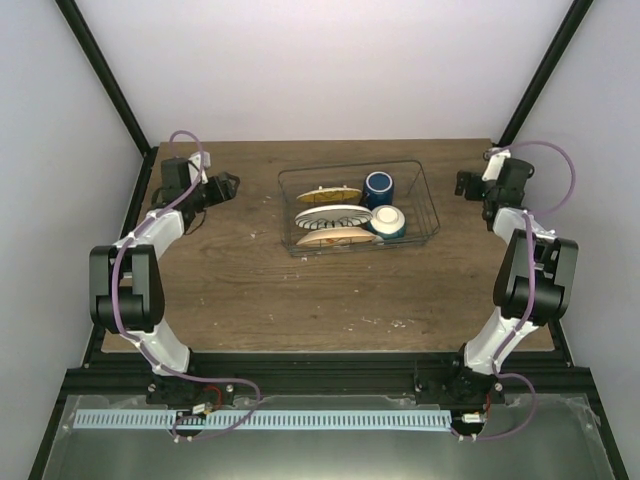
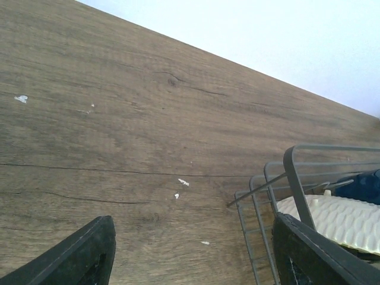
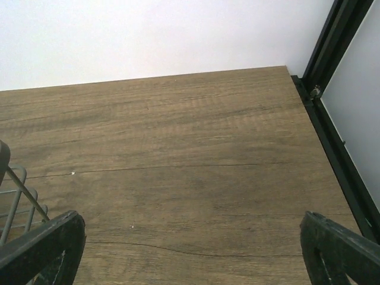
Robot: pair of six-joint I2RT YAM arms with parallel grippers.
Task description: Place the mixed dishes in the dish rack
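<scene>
Your wooden table [image 1: 250, 290] sits between white walls [image 1: 330, 60]. The rack [image 1: 418, 200] at centre holds three plates [image 1: 333, 215], bowl [image 1: 388, 218], cup [image 1: 378, 186] — left gripper [image 2: 193, 237] at its nine o'clock, right gripper [image 3: 190, 237] at three, both spread wide, empty.

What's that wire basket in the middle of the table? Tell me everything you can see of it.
The dish rack is a rectangular basket of thin grey metal wire, see-through on every side, with rounded corners. It sits flat on the wooden table, towards the far middle. Its left part holds three plates leaning on edge in a row: an orange-yellow plate, a striped white plate and a tan plate. Its right part holds a dark blue cup and a cream bowl.
</scene>
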